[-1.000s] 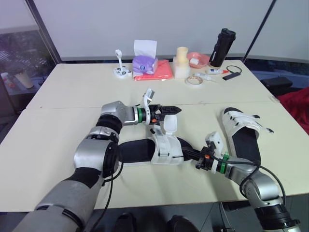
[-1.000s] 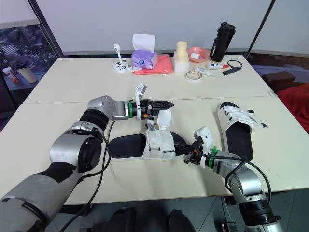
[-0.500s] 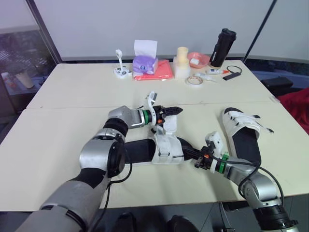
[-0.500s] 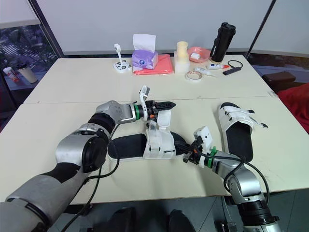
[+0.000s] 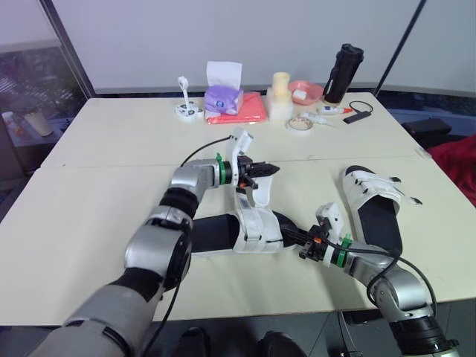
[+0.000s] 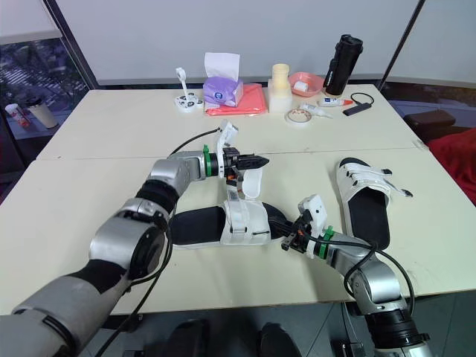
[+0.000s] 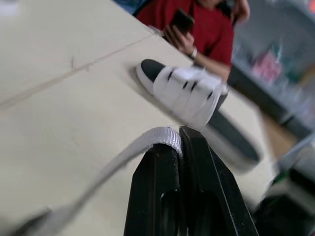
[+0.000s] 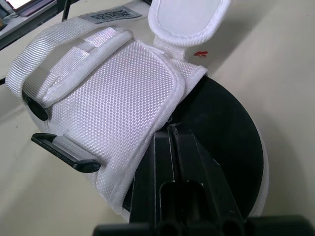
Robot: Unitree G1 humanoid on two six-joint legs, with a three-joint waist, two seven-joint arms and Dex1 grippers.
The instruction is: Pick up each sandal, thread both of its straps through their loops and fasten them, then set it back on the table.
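Tools: left gripper (image 7: 179, 133) and right gripper (image 8: 170, 129), both at the near sandal (image 5: 242, 227).
Left gripper, state: fingers clamped tight on the free end of a white strap (image 7: 156, 135); the webbing folds over one fingertip.
Strap: rises from the sandal's white upper, just under the left gripper, and is held clear of the table (image 5: 97, 156).
Right gripper, state: fingers pressed together with no gap, tips against the seam where white upper meets black sole at the sandal's rounded end. Whether any edge is caught between them cannot be told.
Near sandal, place: flat on the table, between the two grippers.
Near sandal, axis: long axis roughly in line with the right gripper's fingers; white upper at the end by that gripper, bare black footbed running away from its tips.
Second sandal (image 5: 374, 207): flat on the table ahead of the left gripper's tips, well apart from both grippers, straps lying across it.
Background: person in a red top (image 7: 209, 27), beyond the second sandal.
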